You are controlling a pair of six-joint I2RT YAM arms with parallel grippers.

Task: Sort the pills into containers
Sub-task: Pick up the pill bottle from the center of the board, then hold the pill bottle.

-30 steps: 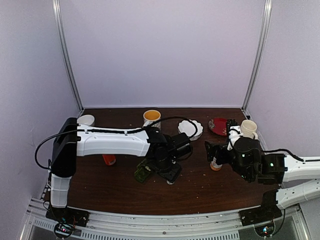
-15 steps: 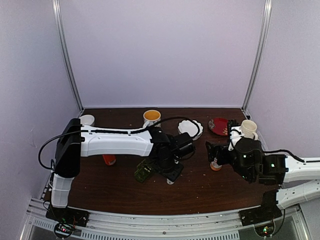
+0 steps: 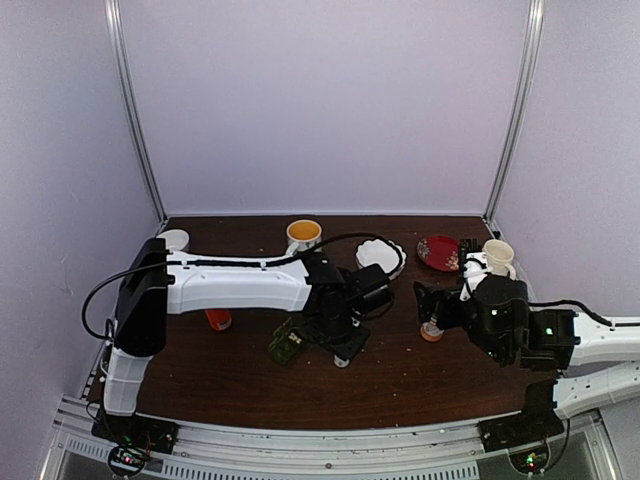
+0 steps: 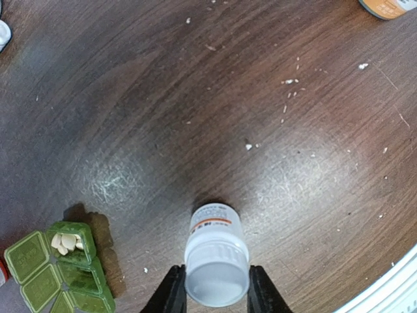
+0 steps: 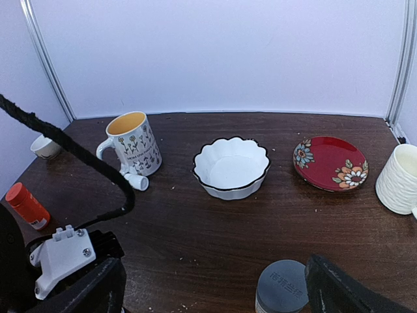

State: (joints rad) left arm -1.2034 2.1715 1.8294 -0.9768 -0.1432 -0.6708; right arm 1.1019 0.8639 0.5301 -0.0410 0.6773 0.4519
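Observation:
My left gripper [image 4: 217, 288] is shut on the cap of a tiny white bottle [image 4: 216, 251] and holds it upright at or just above the brown table; in the top view this gripper [image 3: 341, 347] is at the table's middle. The dark green pill box [image 4: 55, 270] lies just to its left with lids open, and white pills [image 4: 65, 242] fill one compartment. The box also shows in the top view [image 3: 286, 343]. My right gripper [image 5: 215, 290] is open wide and empty. A grey-capped bottle [image 5: 281, 287] stands between its fingers, close to the right one.
An orange bottle [image 3: 218, 319] stands at the left. Along the back are a small white cup [image 3: 173, 240], a flowered mug [image 5: 133, 142] with a tiny white bottle [image 5: 136, 180] lying beside it, a white bowl [image 5: 231, 165], a red plate [image 5: 329, 162] and a cream cup [image 5: 399, 177].
My left arm has shifted slightly to the right and closed on the white bottle. My right gripper has edged a little, still around the grey-capped bottle.

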